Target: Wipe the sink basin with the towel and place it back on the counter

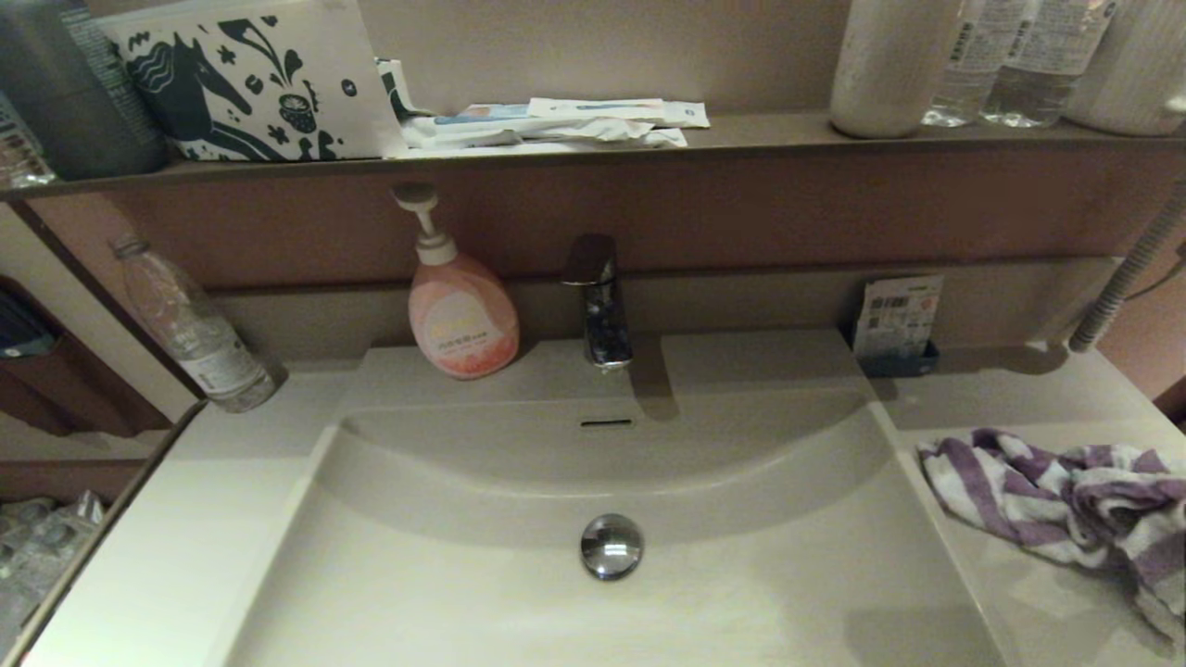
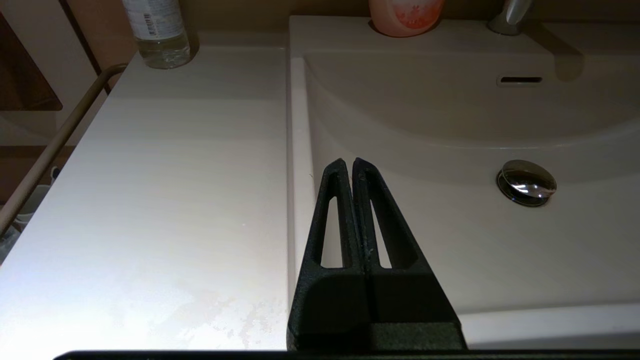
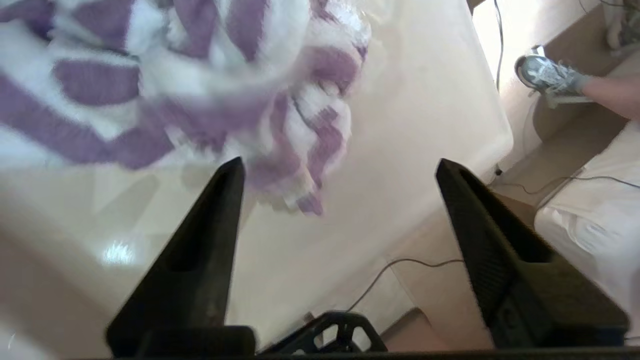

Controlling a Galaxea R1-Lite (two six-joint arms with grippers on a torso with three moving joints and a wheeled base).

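a: where's the towel (image 1: 1066, 496)?
b: crumpled on the counter (image 1: 1019, 408) at its right edge, beside the sink basin (image 1: 741, 593).
a: and the right hand (image 3: 337, 167)?
b: spread wide, grasping nothing, just above the towel.
a: left hand (image 2: 348, 164)?
b: clenched and empty, over the basin's left rim.

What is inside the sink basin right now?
The sink basin holds only its chrome drain plug and the overflow slot. The towel lies bunched on the counter beside it; whatever is under it is hidden.
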